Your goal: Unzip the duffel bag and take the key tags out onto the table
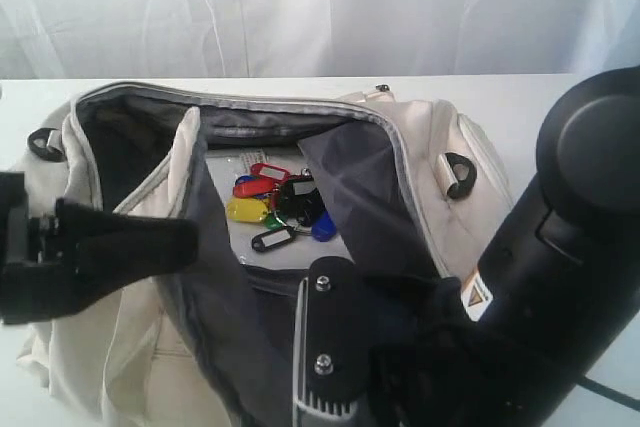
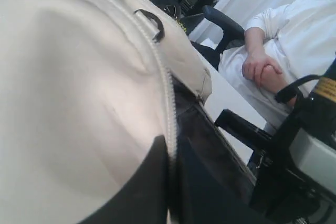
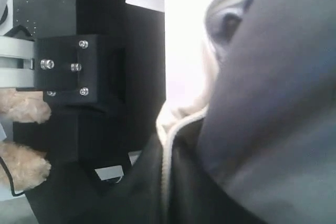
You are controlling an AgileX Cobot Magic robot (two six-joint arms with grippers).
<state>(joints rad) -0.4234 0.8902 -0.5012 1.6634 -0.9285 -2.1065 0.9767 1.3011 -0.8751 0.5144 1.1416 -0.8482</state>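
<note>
Your left fingers (image 1: 150, 242) and right fingers (image 3: 121, 192) are pressed together. Each seems to pinch the bag (image 1: 430, 147) at its rim, likely to hold the mouth wide. The key tags (image 1: 275, 202) lie inside, mid-bag, not yet on the bench (image 1: 540, 97).

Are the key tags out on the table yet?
No, the key tags lie inside the unzipped duffel bag, on its floor.

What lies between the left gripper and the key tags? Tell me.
A raised flap of the duffel bag, cream outside and grey-lined, stands between the left gripper and the key tags, as the exterior view shows.
</note>
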